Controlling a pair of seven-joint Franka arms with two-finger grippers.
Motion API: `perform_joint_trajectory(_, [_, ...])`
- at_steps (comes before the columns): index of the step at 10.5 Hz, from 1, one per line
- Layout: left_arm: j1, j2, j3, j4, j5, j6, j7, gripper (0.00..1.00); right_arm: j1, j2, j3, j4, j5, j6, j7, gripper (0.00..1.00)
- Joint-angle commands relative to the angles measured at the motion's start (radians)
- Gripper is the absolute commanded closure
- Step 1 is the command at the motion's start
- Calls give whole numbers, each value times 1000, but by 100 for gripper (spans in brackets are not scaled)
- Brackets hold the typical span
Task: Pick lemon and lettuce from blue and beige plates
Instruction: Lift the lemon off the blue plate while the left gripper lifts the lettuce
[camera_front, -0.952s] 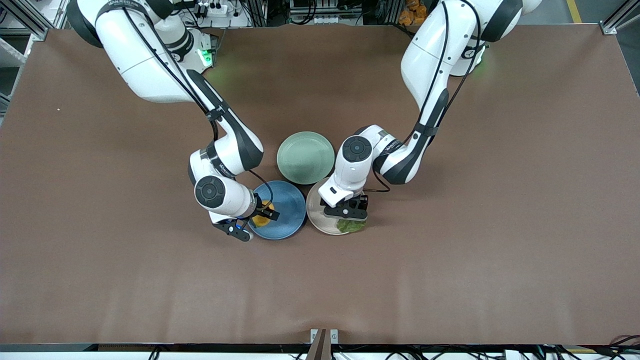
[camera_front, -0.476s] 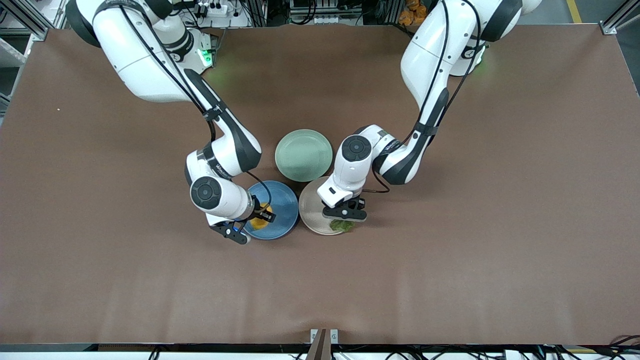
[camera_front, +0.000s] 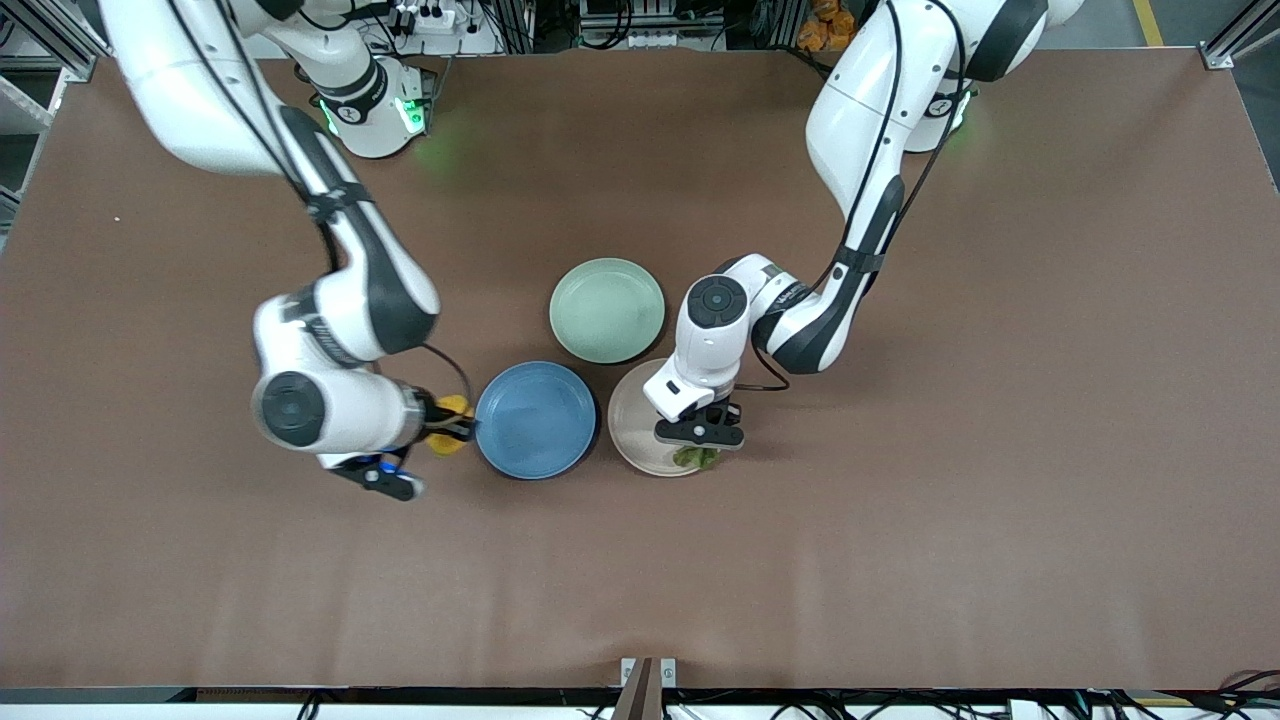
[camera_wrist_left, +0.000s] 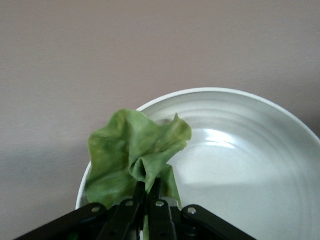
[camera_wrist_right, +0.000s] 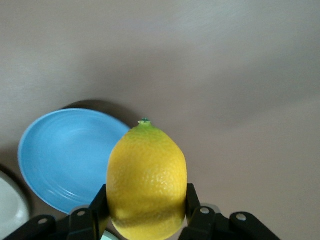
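My right gripper (camera_front: 450, 424) is shut on the yellow lemon (camera_front: 449, 410) and holds it up over the bare table beside the blue plate (camera_front: 537, 420). In the right wrist view the lemon (camera_wrist_right: 146, 181) sits between the fingers, with the blue plate (camera_wrist_right: 70, 155) below. My left gripper (camera_front: 700, 447) is shut on the green lettuce (camera_front: 697, 458) over the beige plate's (camera_front: 640, 435) edge nearest the front camera. In the left wrist view the lettuce (camera_wrist_left: 131, 155) is pinched at a fold above the plate's rim (camera_wrist_left: 200, 93).
A pale mint-green plate (camera_front: 607, 309) lies just farther from the front camera than the blue and beige plates, between the two arms. Brown table surface stretches wide toward both ends and toward the front camera.
My right gripper has lifted the lemon off the blue plate and carried it toward the right arm's end of the table. My left gripper has closed on the lettuce. The plates shifted a little.
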Motion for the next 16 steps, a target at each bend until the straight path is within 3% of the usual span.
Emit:
perform_joint_trajectory(1, [-9, -73, 8, -4, 32, -105, -38, 100, -102, -45, 9, -50, -12, -42, -182, 100])
perform_joint_trajectory(4, [-2, -179, 4, -1, 24, -211, -36, 100, -181, -85, -19, -181, -101, -4, -340, 100])
perform_joint_trajectory(6, [76, -268, -2, -6, 6, -314, 20, 100, -184, -110, -48, -320, -115, 135, -360, 100])
perform_joint_trajectory(8, [145, -277, -1, -17, -45, -363, 86, 100, -190, -145, -62, -451, -115, 293, -400, 100])
perform_joint_trajectory(11, [275, -238, 2, -44, -34, -391, 112, 100, -193, -145, -62, -525, -115, 398, -402, 100])
perform_joint_trajectory(13, [333, -195, 1, -40, -45, -389, 132, 100, -196, -137, -65, -525, -115, 397, -402, 65])
perform_joint_trajectory(14, [336, -186, 4, -40, -42, -389, 133, 86, -196, -133, -66, -526, -115, 395, -400, 8])
perform_joint_trajectory(15, [359, -181, 5, -35, -39, -389, 133, 58, -199, -131, -68, -523, -115, 387, -400, 0])
perform_joint_trajectory(16, [372, -188, 4, -34, -41, -389, 133, 1, -195, -139, -68, -516, -115, 383, -397, 0])
